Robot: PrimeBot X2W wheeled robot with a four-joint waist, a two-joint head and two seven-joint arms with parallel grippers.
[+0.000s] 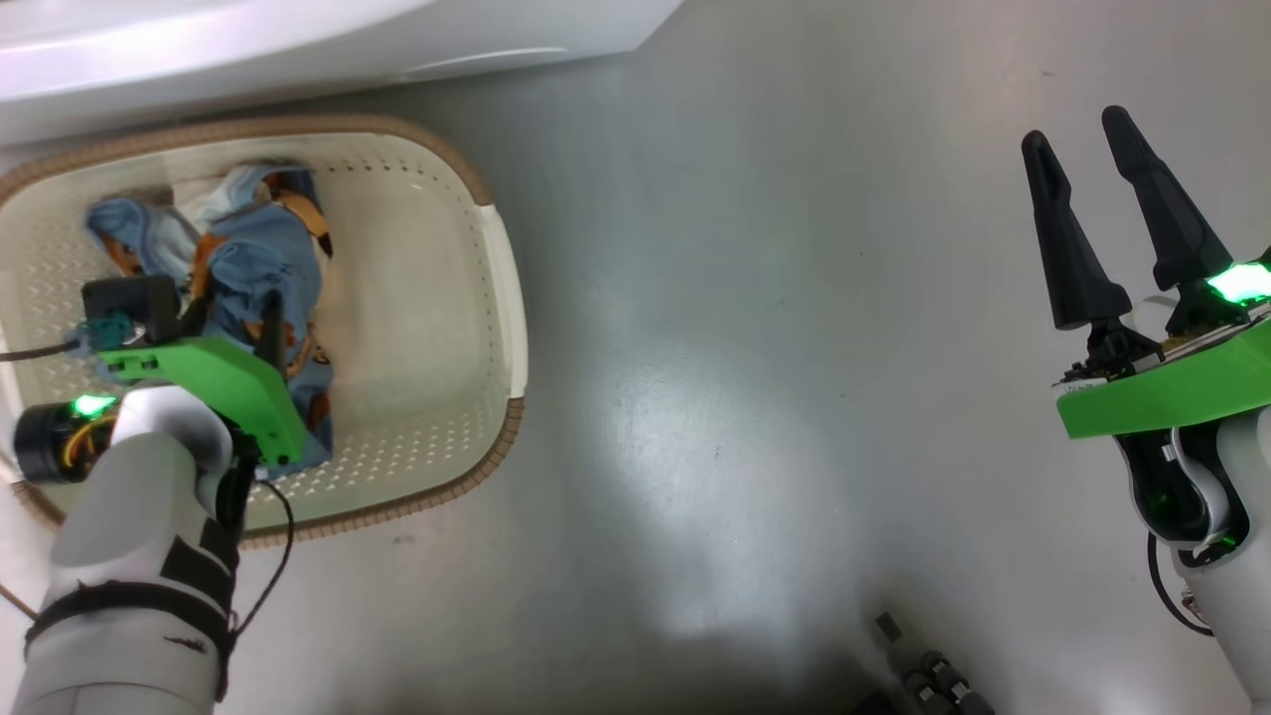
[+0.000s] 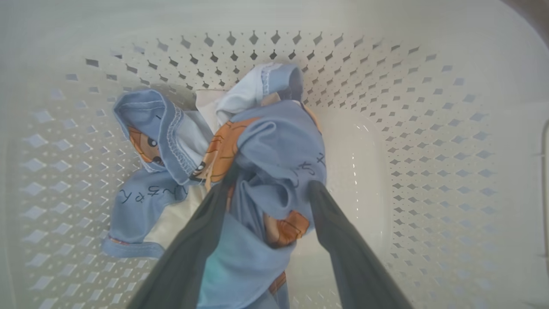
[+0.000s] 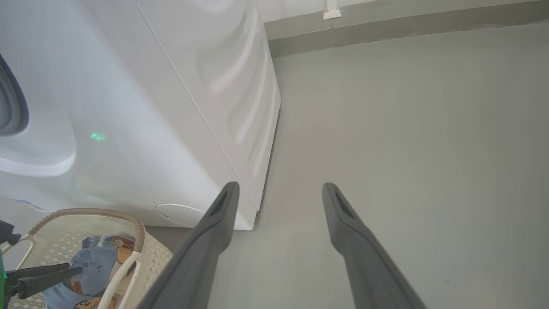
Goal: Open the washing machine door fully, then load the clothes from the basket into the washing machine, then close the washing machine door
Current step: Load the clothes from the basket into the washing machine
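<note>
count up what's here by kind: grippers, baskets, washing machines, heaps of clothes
grippers: 2 (left gripper, right gripper)
basket: 1
washing machine: 1
clothes, one tangled heap in the basket, pieces too bunched to count apart: 1
total: 5

- I stand in a laundry corner, and it looks like a plain utility room.
- A big white washing machine [image 3: 128, 107] sits directly on the smooth grey floor [image 3: 407, 150].
- Just beside its front stands a basket [image 1: 504, 298] with clothes [image 1: 263, 258] inside.
- A grey skirting [image 3: 386, 28] runs below a pale wall [image 3: 291, 6].
</note>
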